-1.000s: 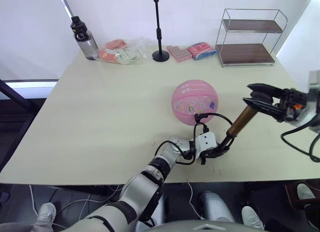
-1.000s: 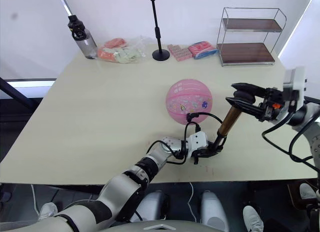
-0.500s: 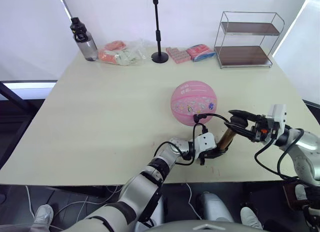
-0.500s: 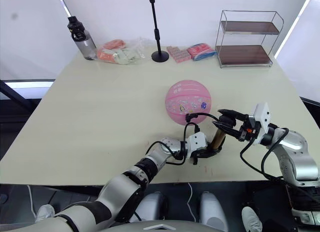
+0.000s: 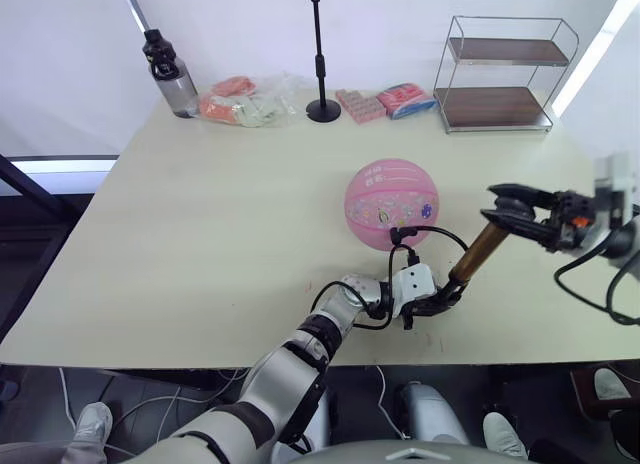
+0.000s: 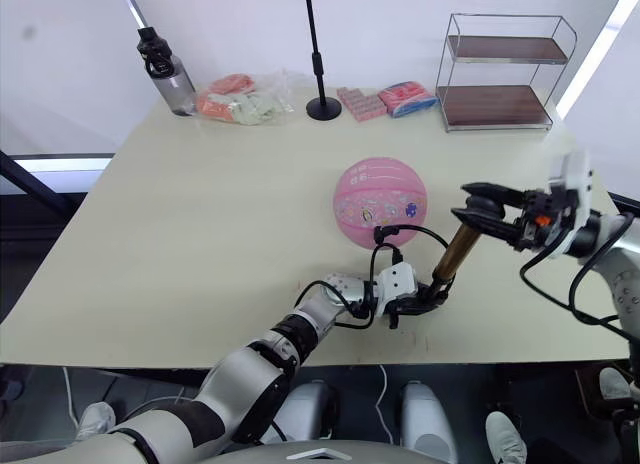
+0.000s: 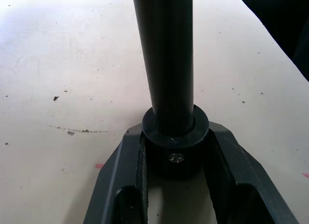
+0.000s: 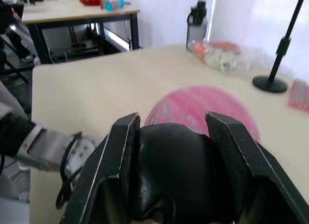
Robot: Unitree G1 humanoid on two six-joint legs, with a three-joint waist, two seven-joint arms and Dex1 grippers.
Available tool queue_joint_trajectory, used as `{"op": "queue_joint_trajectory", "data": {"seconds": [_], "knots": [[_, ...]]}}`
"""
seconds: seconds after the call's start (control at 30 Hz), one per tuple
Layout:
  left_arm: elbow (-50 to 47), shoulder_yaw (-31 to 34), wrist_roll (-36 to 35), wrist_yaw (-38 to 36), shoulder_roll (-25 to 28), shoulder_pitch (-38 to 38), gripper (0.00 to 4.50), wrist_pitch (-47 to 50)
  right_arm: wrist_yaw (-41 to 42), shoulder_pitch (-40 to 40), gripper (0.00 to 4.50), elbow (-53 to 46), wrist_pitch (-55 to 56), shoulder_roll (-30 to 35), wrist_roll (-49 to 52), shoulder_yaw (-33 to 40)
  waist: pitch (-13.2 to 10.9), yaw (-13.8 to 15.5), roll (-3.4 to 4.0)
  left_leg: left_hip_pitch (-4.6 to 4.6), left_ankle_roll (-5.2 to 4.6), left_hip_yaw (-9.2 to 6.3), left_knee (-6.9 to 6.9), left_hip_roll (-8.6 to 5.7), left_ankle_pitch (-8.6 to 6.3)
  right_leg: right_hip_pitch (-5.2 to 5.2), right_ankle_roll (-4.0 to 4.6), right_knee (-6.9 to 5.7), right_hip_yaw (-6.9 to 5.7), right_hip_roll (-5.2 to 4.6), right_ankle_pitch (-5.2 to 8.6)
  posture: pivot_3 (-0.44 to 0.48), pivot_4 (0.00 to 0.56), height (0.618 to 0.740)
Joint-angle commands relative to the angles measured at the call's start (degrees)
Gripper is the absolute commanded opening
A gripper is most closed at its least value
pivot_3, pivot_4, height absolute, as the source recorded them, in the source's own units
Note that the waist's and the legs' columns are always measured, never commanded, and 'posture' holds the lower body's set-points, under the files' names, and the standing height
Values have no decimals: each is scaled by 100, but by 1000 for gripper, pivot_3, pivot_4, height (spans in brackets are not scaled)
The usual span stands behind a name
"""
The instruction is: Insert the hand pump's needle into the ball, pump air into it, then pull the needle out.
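The pink ball (image 5: 391,204) rests mid-table. Just to its right the hand pump (image 5: 476,256) leans, its bronze barrel tilted up to the right and its rod drawn out. A thin black hose (image 5: 432,230) loops from the pump to the ball's near side; the needle itself is too small to make out. My left gripper (image 5: 438,300) lies low on the table, shut around the pump's black foot (image 7: 175,139). Above it, my right gripper (image 5: 505,201) is shut on the black T-handle (image 8: 171,178), with the ball (image 8: 193,108) behind it.
Along the far edge stand a dark-capped bottle (image 5: 170,78), a clear bag of snacks (image 5: 245,102), a black stand with a round base (image 5: 322,108), pink packets (image 5: 385,102) and a wire shelf (image 5: 505,76). Bare table (image 5: 200,214) lies left of the ball.
The right gripper pushed the handle down close to the barrel half a second ago, then pulled it back up and to the right. The left gripper and ball stayed put.
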State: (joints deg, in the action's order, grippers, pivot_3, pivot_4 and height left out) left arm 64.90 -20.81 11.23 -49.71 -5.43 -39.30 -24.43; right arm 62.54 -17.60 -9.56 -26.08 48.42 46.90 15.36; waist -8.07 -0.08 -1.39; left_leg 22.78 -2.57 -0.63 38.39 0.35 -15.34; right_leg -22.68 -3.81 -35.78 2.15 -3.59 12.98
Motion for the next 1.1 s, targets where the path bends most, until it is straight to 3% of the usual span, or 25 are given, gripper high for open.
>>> {"op": "queue_joint_trajectory", "data": {"seconds": [0.03, 0.33, 0.53, 0.7, 1.1], "knots": [[472, -171, 319, 65, 214, 235, 1077, 262, -204, -704, 1749, -72, -442, 448, 600, 784, -14, -3, 10, 0, 0, 0, 1, 0, 0, 0, 0, 0, 1, -4, 0, 0, 150, 740], [465, -171, 308, 78, 194, 237, 1077, 263, -241, -1501, 1749, -9, -1051, 817, 877, 958, -53, 33, 38, 21, -1, 7, 1, -5, 0, -18, -4, 2, 4, -39, -2, 0, 150, 740], [460, -171, 305, 85, 195, 235, 1077, 267, -66, -589, 1749, -320, -710, 492, 241, 543, -43, 84, 25, 41, -1, 4, -3, -5, 0, -43, -26, 1, 1, -33, -15, 0, 150, 740], [455, -167, 307, 95, 202, 234, 1077, 268, -82, 101, 1749, -458, -244, -13, -199, 133, -30, 55, 12, 4, 0, 3, -7, 0, 0, -10, -20, 1, 3, -9, -11, 0, 150, 740], [430, -150, 304, 81, 211, 249, 1077, 276, -209, 1267, 1749, 479, 1843, -1186, -2036, -1184, 65, -42, -59, -22, 0, 0, -5, 10, 0, 14, -4, 0, 0, 25, -2, 0, 150, 740]]}}
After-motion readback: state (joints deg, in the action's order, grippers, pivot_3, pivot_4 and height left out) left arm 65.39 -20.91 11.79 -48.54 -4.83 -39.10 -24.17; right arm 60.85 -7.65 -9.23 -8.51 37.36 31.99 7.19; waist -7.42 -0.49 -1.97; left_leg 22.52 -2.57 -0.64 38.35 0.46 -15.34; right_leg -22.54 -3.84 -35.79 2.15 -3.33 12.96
